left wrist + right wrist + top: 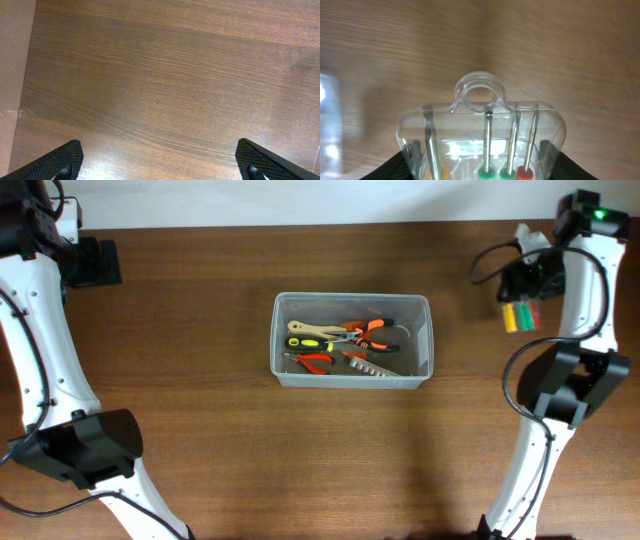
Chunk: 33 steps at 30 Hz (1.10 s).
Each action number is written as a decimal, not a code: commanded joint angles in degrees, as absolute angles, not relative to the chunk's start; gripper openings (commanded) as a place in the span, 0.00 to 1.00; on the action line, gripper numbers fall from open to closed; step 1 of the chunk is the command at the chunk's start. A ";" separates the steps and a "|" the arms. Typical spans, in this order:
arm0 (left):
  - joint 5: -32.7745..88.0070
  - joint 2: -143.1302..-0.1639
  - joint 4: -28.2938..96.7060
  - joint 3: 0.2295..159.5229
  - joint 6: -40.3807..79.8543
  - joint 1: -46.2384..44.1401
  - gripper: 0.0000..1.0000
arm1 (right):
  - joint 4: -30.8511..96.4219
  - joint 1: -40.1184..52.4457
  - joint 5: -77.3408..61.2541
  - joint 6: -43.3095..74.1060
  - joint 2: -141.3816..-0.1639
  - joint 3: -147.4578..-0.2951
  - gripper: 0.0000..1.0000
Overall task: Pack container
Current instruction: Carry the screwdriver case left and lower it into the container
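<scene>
A clear plastic container (420, 330) sits mid-table holding pliers with orange and yellow handles and other hand tools. My right gripper (521, 292) is at the far right of the table, shut on a clear pack of small screwdrivers (520, 315) with yellow, green and red handles. In the right wrist view the screwdriver pack (482, 127) fills the space between the fingers (480, 162), its hanging loop pointing away. My left gripper (95, 262) is at the far left; its fingers (160, 167) are wide apart over bare wood and hold nothing.
The wooden table (200, 430) runs to a far edge near both grippers. Its left edge (22, 75) shows in the left wrist view. A blurred corner of the container (327, 120) shows at the left of the right wrist view.
</scene>
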<state>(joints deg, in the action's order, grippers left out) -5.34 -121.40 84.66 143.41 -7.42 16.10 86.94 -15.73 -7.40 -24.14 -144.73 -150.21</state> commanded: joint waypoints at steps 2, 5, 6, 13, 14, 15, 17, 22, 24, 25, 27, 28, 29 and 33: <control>-4.78 -121.67 84.71 143.31 -6.72 16.29 0.99 | 88.77 -10.68 -11.31 -23.03 -142.91 -154.71 0.57; -4.78 -121.67 84.71 143.31 -6.72 16.29 0.99 | 89.71 -7.03 -11.64 -23.00 -141.51 -155.98 0.57; -4.78 -121.67 84.71 143.31 -6.72 16.29 0.99 | 89.73 -5.78 -11.64 -23.00 -140.88 -155.98 0.57; -4.78 -121.67 84.71 143.31 -6.72 16.29 0.99 | 90.26 4.21 -11.60 -23.05 -136.59 -155.98 0.57; -4.78 -121.67 84.71 143.31 -6.72 16.29 0.99 | 90.24 5.61 -11.60 -23.05 -136.11 -155.98 0.57; -4.78 -121.67 84.71 143.31 -6.72 16.29 0.99 | 90.21 6.98 -11.55 -23.07 -135.68 -155.98 0.57; -4.78 -121.67 84.71 143.31 -6.72 16.29 0.99 | 90.24 9.76 -11.27 -23.42 -135.24 -155.98 0.57; -4.78 -121.67 84.71 143.31 -6.72 16.29 0.99 | 90.76 14.57 -10.94 -23.46 -135.26 -155.59 0.56; -4.78 -121.67 84.71 143.31 -6.72 16.29 0.99 | 91.15 16.19 -10.94 -23.49 -135.26 -155.52 0.56; -4.78 -121.67 84.71 143.31 -6.72 16.29 0.99 | 91.39 16.84 -10.92 -23.49 -135.26 -155.52 0.56; -4.78 -121.67 84.71 143.31 -6.72 16.29 0.99 | 92.60 17.98 -10.66 -23.51 -135.26 -155.52 0.56; -4.78 -121.67 84.71 143.31 -6.72 16.29 0.99 | 93.45 18.41 -9.82 -23.51 -135.26 -155.52 0.56; -4.78 -121.67 84.71 143.31 -6.72 16.29 0.99 | 94.39 18.74 -8.75 -23.51 -135.26 -155.52 0.56; -4.78 -121.67 84.71 143.31 -6.72 16.29 0.99 | 95.59 19.00 -7.29 -24.67 -135.37 -153.10 0.56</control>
